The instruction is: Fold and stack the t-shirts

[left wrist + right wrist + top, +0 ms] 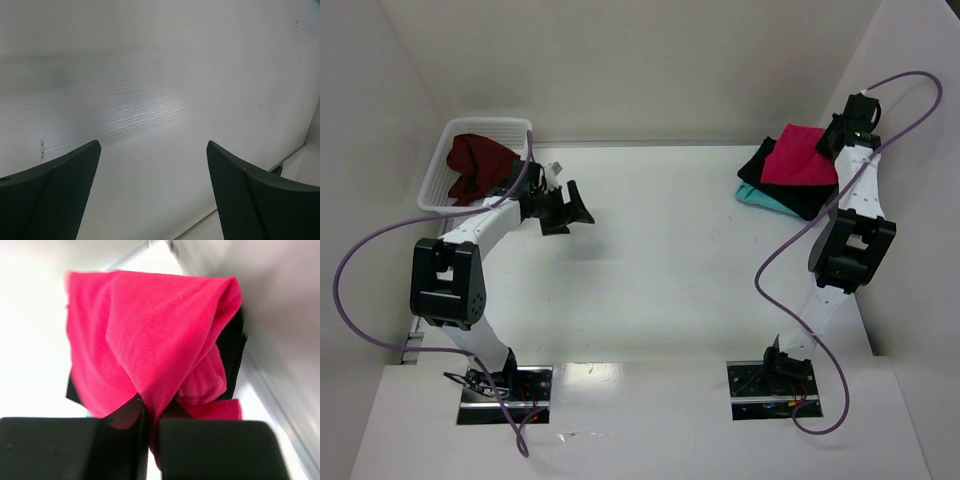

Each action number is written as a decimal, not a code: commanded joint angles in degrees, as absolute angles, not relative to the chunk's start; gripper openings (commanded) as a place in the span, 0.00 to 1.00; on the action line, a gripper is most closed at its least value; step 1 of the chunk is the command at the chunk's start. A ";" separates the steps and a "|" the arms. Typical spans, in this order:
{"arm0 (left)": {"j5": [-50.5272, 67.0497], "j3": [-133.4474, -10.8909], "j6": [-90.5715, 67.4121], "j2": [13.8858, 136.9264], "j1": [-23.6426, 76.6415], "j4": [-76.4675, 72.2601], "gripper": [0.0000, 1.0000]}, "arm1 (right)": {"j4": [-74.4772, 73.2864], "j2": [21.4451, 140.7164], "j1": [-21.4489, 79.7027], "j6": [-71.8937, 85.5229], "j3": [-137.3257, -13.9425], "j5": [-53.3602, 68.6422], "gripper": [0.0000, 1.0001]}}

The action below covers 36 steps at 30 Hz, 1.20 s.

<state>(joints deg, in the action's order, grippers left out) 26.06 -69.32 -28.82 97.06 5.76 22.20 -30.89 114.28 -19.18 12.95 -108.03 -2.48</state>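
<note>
The right gripper (150, 415) was clamped on the crimson-pink t-shirt (150, 335), which was draped ahead of its fingers over the black t-shirt (232, 345). The left gripper (152, 146) was spread wide and empty. The maroon t-shirt (475, 165) lay behind its fingers.

top t-shirt (805, 155): crimson-pink, plain
middle t-shirt (757, 166): black
bottom t-shirt (760, 200): teal
far-left t-shirt (475, 165): dark maroon
basket (432, 185): white, lattice pattern
table (670, 250): white
left fingers (50, 200): black, fine mesh pattern
</note>
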 commanded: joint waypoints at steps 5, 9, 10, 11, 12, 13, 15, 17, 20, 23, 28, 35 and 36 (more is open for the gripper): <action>28.30 -68.91 -27.86 99.75 5.45 20.65 0.94 | -31.29 117.69 -19.60 12.57 -113.74 -3.60 0.20; 28.30 -69.43 -27.86 99.76 5.45 20.65 0.94 | -29.54 116.98 -19.60 12.57 -109.26 -3.60 0.15; 28.30 -69.43 -27.86 100.28 5.45 20.65 0.94 | -28.92 116.46 -19.60 12.57 -108.64 -3.60 0.13; 28.30 -69.43 -27.86 100.28 5.45 20.65 0.94 | -28.92 116.46 -19.60 12.57 -107.94 -3.60 0.13; 28.30 -69.43 -27.86 100.28 5.45 20.65 0.94 | -28.92 116.46 -19.60 12.57 -107.93 -2.73 0.12; 28.30 -69.43 -27.86 100.28 5.45 20.65 0.94 | -28.92 116.98 -19.60 12.57 -107.93 -2.12 0.11; 28.30 -69.43 -27.86 100.28 5.45 20.65 0.94 | -28.92 117.68 -19.60 12.57 -107.93 -2.11 0.09; 28.30 -68.82 -27.86 99.76 5.45 20.65 0.94 | -30.23 118.30 -19.60 12.57 -108.45 -2.63 0.09; 28.30 -68.29 -27.86 99.23 5.45 20.65 0.94 | -33.12 119.00 -19.60 13.10 -109.94 -8.07 0.48; 28.30 -68.29 -27.86 99.23 5.45 20.13 0.94 | -32.61 116.11 -19.60 13.10 -109.42 -10.72 0.78; 29.44 -68.29 -27.86 99.23 5.45 20.13 0.94 | -32.61 111.63 -16.89 12.57 -111.96 -10.03 0.94; 29.44 -68.29 -27.86 99.23 5.45 19.60 0.94 | -35.51 111.09 -6.00 10.20 -121.63 -15.64 1.00; 29.44 -68.29 -27.86 99.23 5.45 19.60 0.94 | -34.46 111.09 -5.28 10.20 -121.64 -14.86 1.00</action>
